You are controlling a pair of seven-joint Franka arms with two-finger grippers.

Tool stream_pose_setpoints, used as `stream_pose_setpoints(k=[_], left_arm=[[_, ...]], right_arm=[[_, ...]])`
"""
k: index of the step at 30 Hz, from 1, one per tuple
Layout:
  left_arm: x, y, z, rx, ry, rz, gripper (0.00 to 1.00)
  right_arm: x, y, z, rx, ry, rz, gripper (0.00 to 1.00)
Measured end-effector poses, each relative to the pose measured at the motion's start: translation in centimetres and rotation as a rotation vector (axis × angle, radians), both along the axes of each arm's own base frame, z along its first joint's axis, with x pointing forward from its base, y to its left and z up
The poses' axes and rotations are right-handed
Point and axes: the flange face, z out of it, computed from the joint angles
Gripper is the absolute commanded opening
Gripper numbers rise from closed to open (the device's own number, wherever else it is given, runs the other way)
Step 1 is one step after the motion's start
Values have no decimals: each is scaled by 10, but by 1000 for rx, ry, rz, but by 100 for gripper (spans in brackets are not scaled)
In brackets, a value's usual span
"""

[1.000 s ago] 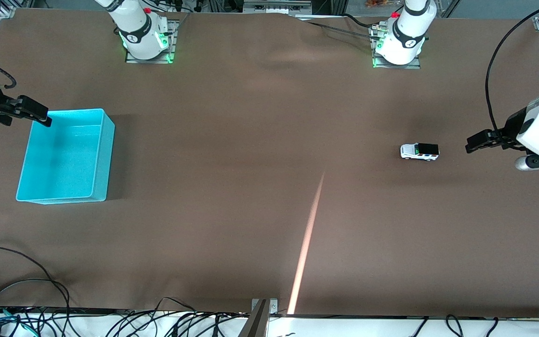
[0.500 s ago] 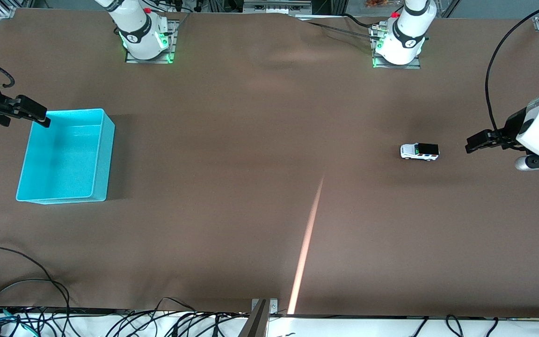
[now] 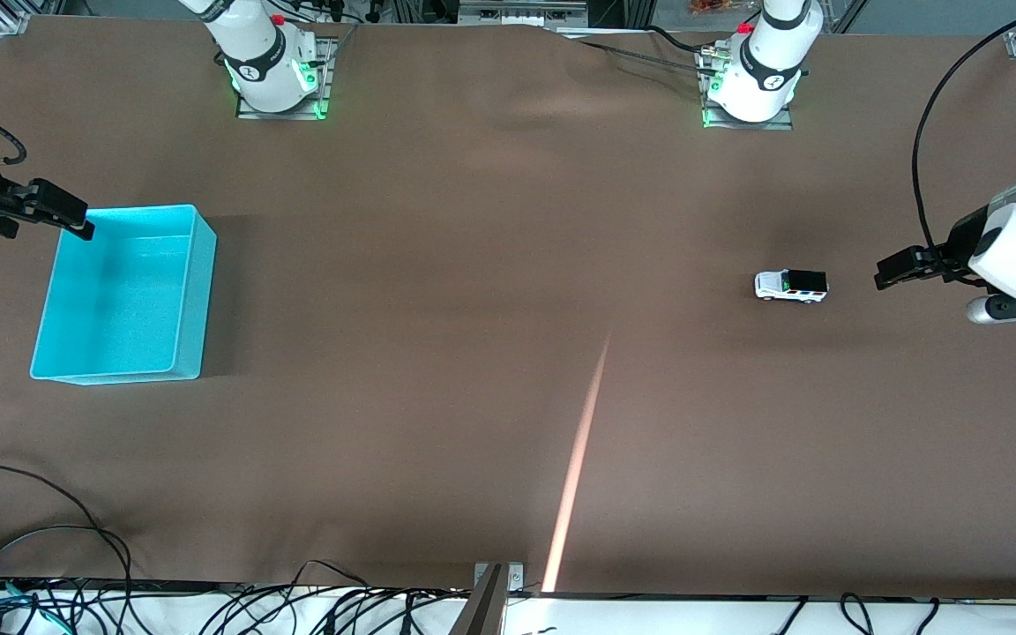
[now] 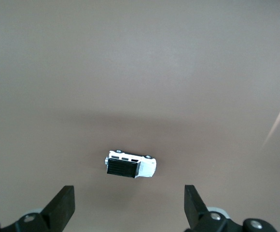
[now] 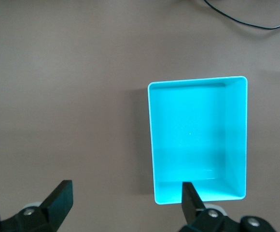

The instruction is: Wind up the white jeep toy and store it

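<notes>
The left gripper (image 3: 894, 270) hangs in the air over bare table toward the left arm's end, its fingers (image 4: 63, 209) spread wide with nothing between them; only the finger ends show in the left wrist view, the rest cut off at the picture's edge. The white jeep toy (image 3: 791, 286) stands on its wheels on the brown table (image 3: 473, 309), apart from that gripper and toward the middle of the table from it. In the left wrist view the jeep (image 4: 130, 165) shows its black roof; the small coloured marks on it are too fine to make out. The right gripper (image 3: 42, 210) hovers at the right arm's end, over the corner rim of the cyan bin (image 3: 195, 291), its fingers (image 5: 60, 200) likewise held apart and empty. The bin (image 5: 152, 145) sits open, with nothing visible inside. Both arms are partly cut off at the front view's sides. Loose black cables (image 3: 49, 538) trail along the table edge nearest the front camera.
</notes>
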Motion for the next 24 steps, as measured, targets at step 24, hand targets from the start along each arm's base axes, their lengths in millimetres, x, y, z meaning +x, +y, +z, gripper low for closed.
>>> stream_pose_setpoints(k=[24], left_arm=[[-5, -25, -100, 157, 177, 852, 100]], right_arm=[[0, 0, -1, 0, 2, -1, 100]])
